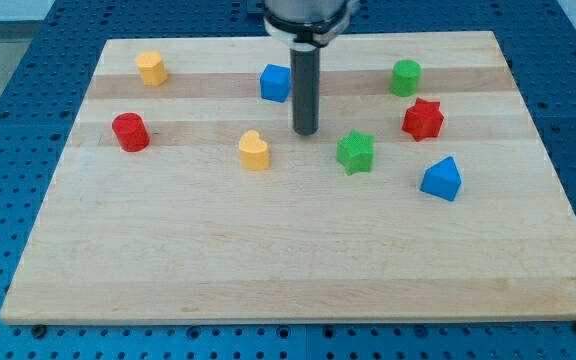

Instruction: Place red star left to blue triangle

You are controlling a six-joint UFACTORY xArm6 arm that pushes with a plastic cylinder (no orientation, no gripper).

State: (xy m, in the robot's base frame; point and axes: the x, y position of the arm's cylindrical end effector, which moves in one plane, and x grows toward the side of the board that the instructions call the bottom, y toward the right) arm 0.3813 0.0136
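Note:
The red star (423, 119) lies at the view's right, above and slightly left of the blue triangle (441, 179). A green star (355, 152) sits to the left of both. My tip (306, 132) rests on the board near the middle top, left of the green star and well left of the red star. It touches no block.
A blue cube (275, 83) sits just up-left of the rod. A yellow heart-shaped block (254, 151) lies to the tip's lower left. A red cylinder (129, 132), a yellow block (151, 68) and a green cylinder (405, 77) stand elsewhere on the wooden board (288, 270).

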